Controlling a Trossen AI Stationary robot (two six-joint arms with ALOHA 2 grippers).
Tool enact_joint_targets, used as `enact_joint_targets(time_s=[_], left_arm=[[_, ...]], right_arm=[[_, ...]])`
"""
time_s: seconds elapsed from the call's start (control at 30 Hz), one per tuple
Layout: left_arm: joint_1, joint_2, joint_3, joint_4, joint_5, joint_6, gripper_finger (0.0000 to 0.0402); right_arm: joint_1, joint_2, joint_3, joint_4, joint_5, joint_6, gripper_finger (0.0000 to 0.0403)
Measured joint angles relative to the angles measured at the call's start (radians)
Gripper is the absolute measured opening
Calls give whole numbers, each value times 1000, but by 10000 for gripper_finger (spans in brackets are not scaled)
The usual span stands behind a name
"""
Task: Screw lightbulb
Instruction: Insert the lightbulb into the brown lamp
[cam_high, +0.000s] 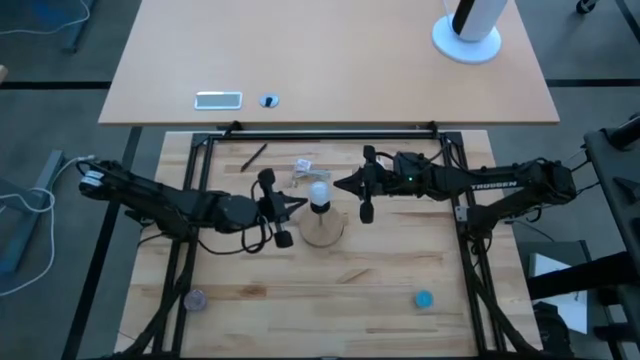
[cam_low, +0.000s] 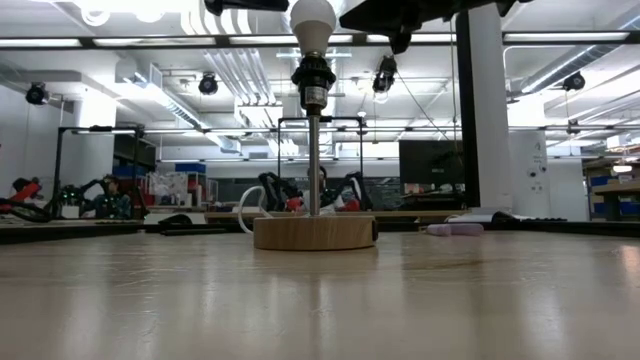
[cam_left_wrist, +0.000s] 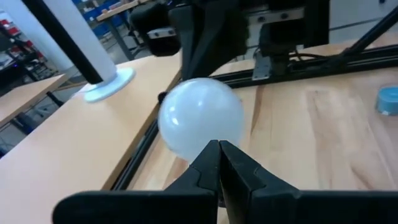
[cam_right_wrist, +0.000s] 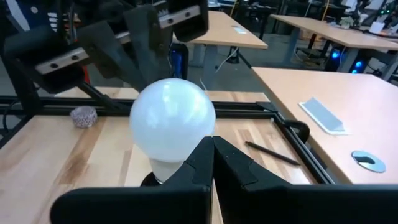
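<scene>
lightbulb (cam_high: 319, 193) mid-frame, seated in socket on wooden disc (cam_high: 322, 232) | left gripper (cam_high: 297, 204) fingers together; just left of it | right gripper (cam_high: 338, 184) fingers together; just right

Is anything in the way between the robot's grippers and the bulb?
Nothing visible. The bulb sits in its socket, with the left gripper and right gripper close on either side, both shut.

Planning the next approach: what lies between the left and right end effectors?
The lightbulb, upright in the lamp socket on the wooden base, sits between left end effector and right end effector in the high view.
</scene>
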Motion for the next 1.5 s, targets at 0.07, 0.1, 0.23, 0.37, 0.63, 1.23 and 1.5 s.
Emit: enact_joint_targets(time_s=[0.07, 0.1, 0.23, 0.37, 0.63, 1.23, 1.5], left_arm=[[6, 5, 0, 0, 3, 1, 0], [7, 7, 0, -1, 4, 1, 0], [10, 11, 0, 1, 4, 1, 0], [11, 12, 0, 1, 4, 0, 0], [15, 12, 0, -2, 5, -7, 0], [17, 11, 0, -14, -6, -8, 0], [18, 4, 0, -15, -13, -18, 0]], right_arm=[[0, 0, 0, 1, 0, 0, 0], [0, 0, 0, 1, 0, 0, 0], [0, 0, 0, 1, -1, -2, 0], [1, 15, 0, 11, -11, -17, 0], [5, 71, 4, 31, -25, -23, 0], [28, 59, 4, -4, -23, -13, 0], [29, 32, 5, -91, 75, -4, 0]])
